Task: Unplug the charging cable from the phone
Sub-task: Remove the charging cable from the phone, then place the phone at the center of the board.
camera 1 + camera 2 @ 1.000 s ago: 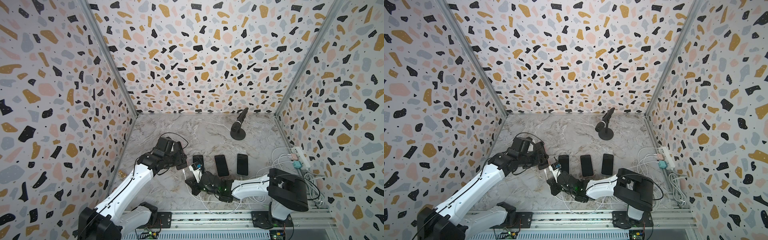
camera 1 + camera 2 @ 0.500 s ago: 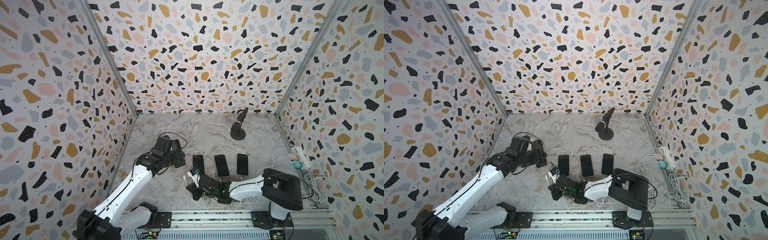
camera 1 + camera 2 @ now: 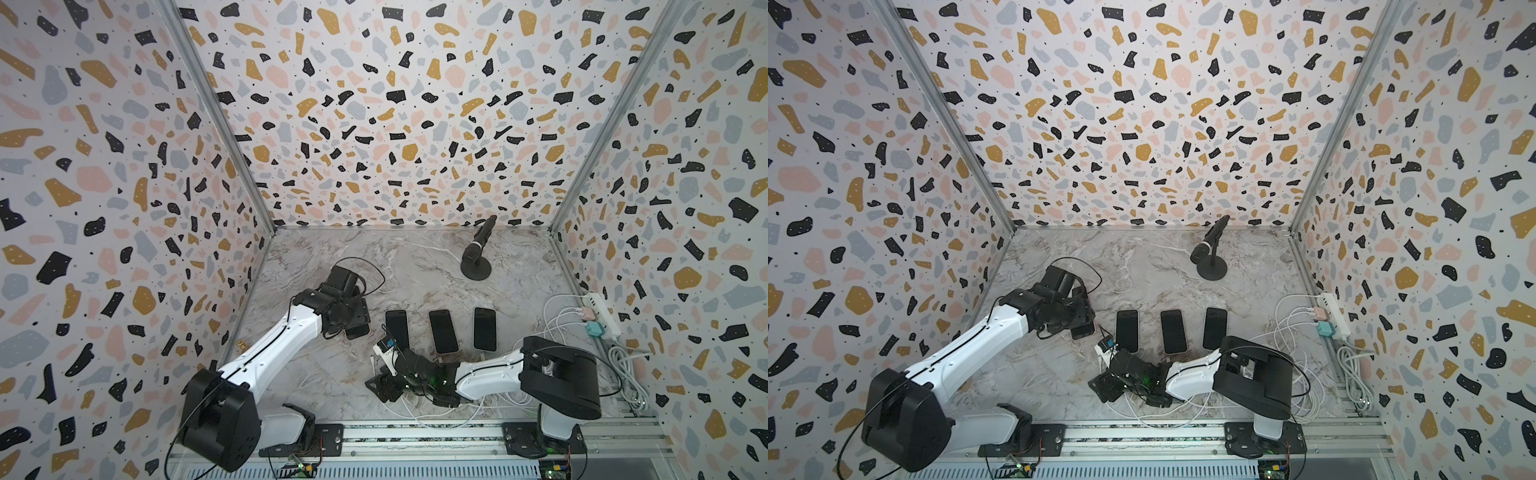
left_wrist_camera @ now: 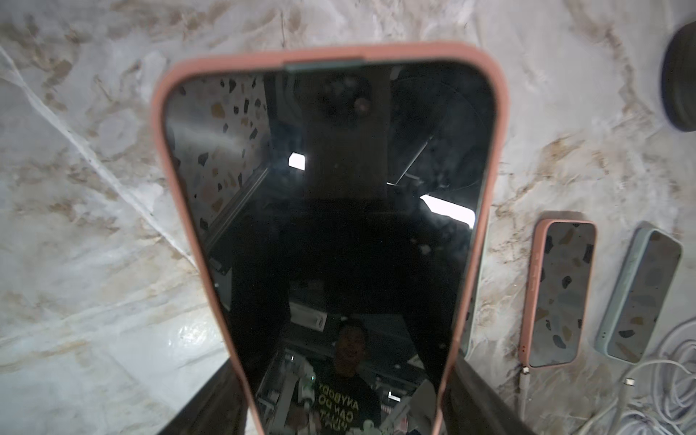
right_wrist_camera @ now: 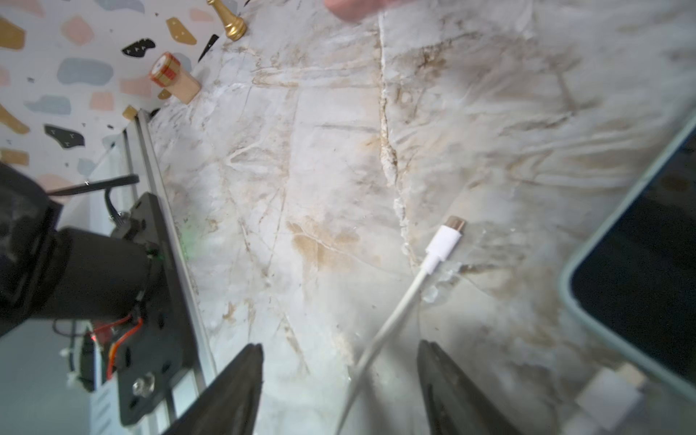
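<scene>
4 phones (image 3: pixel 397 330) (image 3: pixel 443 331) (image 3: pixel 484 328) (image 4: pixel 327 226), 1 mic (image 3: pixel 478 249) on stand, 1 pwr strip (image 3: pixel 602 313), 2 robot arms (image 3: pixel 282 345) (image 3: pixel 486 374).

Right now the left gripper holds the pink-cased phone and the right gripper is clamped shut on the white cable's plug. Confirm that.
Wrong on one count: the right gripper is open, not clamped. The right wrist view shows its jaws wide apart and the white cable's plug lying loose on the table ahead of them. The left gripper does hold the pink-cased phone.

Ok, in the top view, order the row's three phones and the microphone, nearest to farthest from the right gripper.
1. Left-end phone, beside the right gripper.
2. Middle phone, row centre.
3. Right-end phone, row's far end.
4. Microphone, far back.
</scene>
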Robot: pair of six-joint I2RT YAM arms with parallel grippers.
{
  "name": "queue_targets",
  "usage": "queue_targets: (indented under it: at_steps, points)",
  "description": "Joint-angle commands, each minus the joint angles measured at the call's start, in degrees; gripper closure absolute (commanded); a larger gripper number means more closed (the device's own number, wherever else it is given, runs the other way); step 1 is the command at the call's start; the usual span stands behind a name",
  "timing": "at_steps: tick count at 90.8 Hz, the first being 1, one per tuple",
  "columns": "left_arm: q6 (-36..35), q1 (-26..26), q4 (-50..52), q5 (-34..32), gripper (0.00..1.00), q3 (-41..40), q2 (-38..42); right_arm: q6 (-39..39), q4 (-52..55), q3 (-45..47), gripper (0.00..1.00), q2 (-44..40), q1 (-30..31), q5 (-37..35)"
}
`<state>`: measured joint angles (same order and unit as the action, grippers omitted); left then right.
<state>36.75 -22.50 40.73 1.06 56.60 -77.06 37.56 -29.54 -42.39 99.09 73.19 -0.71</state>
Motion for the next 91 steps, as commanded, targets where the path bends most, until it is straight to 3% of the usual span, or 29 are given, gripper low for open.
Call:
queue_targets:
  at_steps: [1,22,44,64,69,72,74,76,78,91]
  points:
    - [-1.8,0.4,1.7,-1.5,0.96,4.5,-4.1,0.9,3.4,2.1,0.06,-6.3,-1.5,-5.4]
    - [-4.0,0.5,2.3,-4.4,0.97,7.1,-14.0,3.6,23.9,3.1,0.02,-21.5,-3.5,-18.7]
    - [-4.0,1.8,0.3,-3.2,0.97,5.9,-21.1,5.0,41.4,4.8,0.0,-41.5,-6.2,-25.2]
    - [-3.1,2.0,0.3,-4.4,0.88,4.8,-23.4,4.6,53.0,7.5,0.0,-58.9,-8.8,-30.0]
    - [-3.0,2.0,-0.2,-3.6,0.76,4.2,-23.8,5.0,56.2,7.6,0.0,-61.9,-9.9,-30.6]
    - [-2.8,2.0,-0.1,-3.3,0.59,3.9,-24.1,5.3,58.3,7.5,0.0,-63.1,-10.8,-30.7]
    - [-2.7,2.0,0.0,-3.3,0.43,3.8,-24.2,5.5,59.3,7.2,0.0,-63.7,-11.2,-30.7]
    - [-2.5,2.0,0.0,-3.2,0.14,3.7,-24.3,5.7,61.0,6.7,0.0,-64.1,-11.4,-30.8]
    - [-2.4,2.0,0.1,-3.2,0.03,3.5,-24.4,5.8,62.5,6.1,0.0,-64.3,-13.4,-30.8]
    - [-2.0,2.0,1.8,-5.7,0.0,3.6,-22.4,6.2,72.1,0.8,0.0,-63.2,-21.6,-29.4]
